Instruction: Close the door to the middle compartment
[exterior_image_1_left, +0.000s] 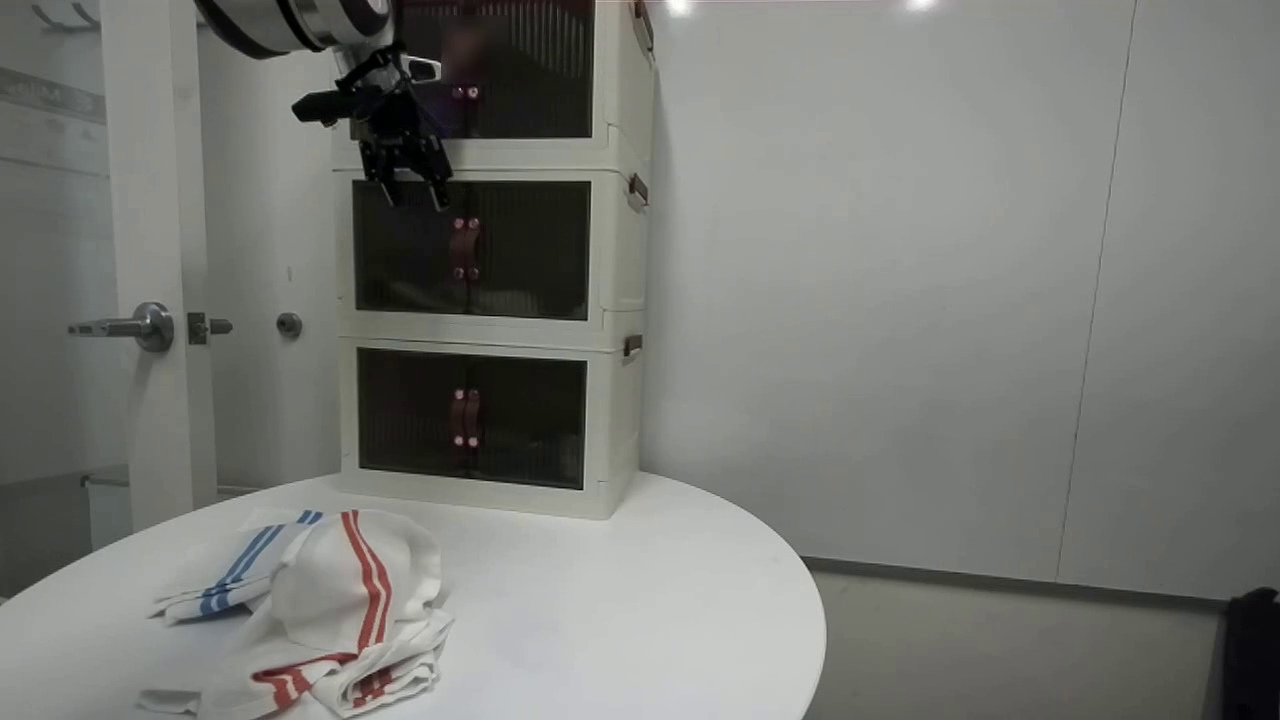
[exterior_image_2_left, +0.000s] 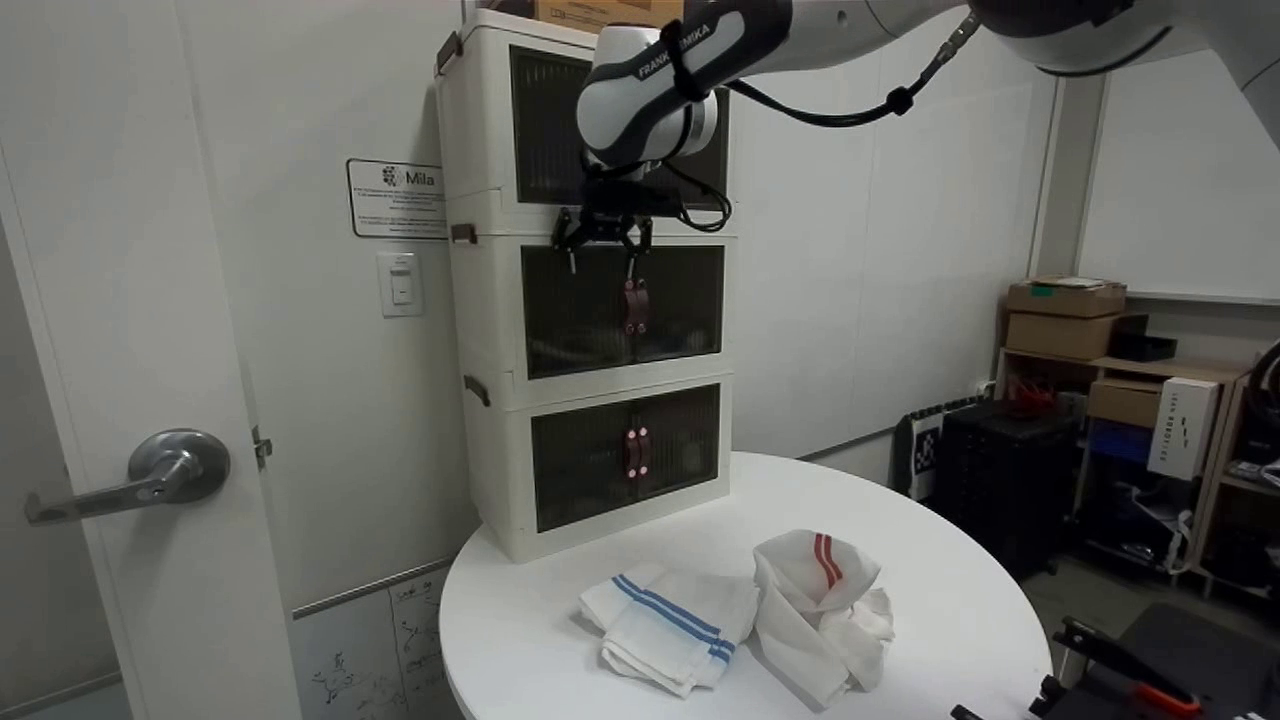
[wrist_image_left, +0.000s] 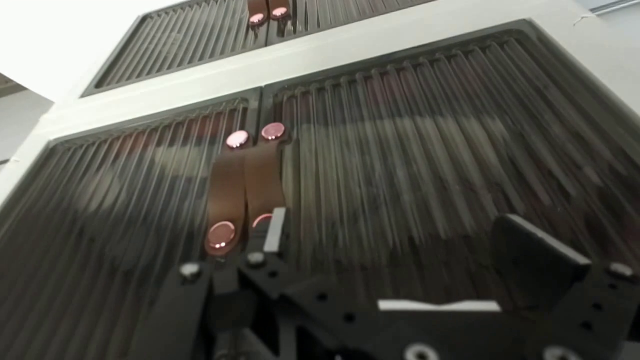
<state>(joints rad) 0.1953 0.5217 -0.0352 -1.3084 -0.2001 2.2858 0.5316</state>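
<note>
The middle compartment is the second white-framed box in the stack; it also shows in an exterior view. Its door has two dark ribbed leaves that look flush in the frame, meeting at a centre seam. Reddish strap handles sit side by side at the seam. My gripper, also in an exterior view, points down before the door's upper part. In the wrist view my gripper is open and empty; one fingertip covers a handle's end. I cannot tell whether it touches.
The top box and bottom box have similar dark doors, shut. They stand on a round white table. A blue-striped cloth and a red-striped cloth lie in front. A wall stands behind; a cardboard box sits on top.
</note>
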